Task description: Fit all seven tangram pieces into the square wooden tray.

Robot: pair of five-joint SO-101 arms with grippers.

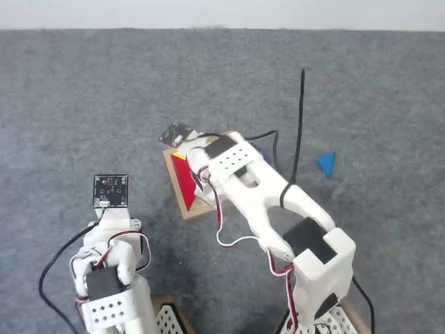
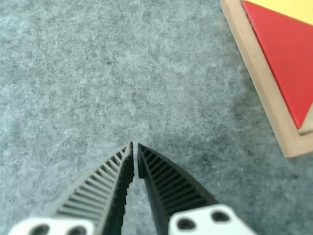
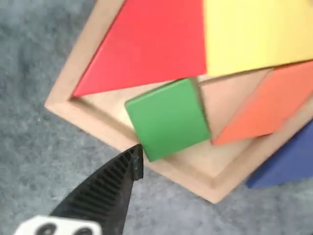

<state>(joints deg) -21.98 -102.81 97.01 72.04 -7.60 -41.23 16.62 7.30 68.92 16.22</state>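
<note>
The square wooden tray (image 1: 189, 206) lies mid-table under my right arm (image 1: 264, 202). In the right wrist view it holds a red triangle (image 3: 146, 44), a yellow piece and an orange piece (image 3: 264, 107); a dark blue piece (image 3: 288, 164) lies outside, against its rim. A green square (image 3: 168, 120) lies skewed, one corner over the tray's rim (image 3: 205, 178). One dark finger (image 3: 120, 178) of my right gripper touches that corner; the gripper is open. A small blue triangle (image 1: 326, 163) lies on the carpet to the right. My left gripper (image 2: 135, 147) is shut and empty over the carpet, short of the tray's corner (image 2: 274, 122).
Grey carpet (image 1: 83, 97) covers the whole table. My left arm (image 1: 111, 278) stands at the near left, well apart from the right arm. A black cable (image 1: 300, 118) rises behind the right arm.
</note>
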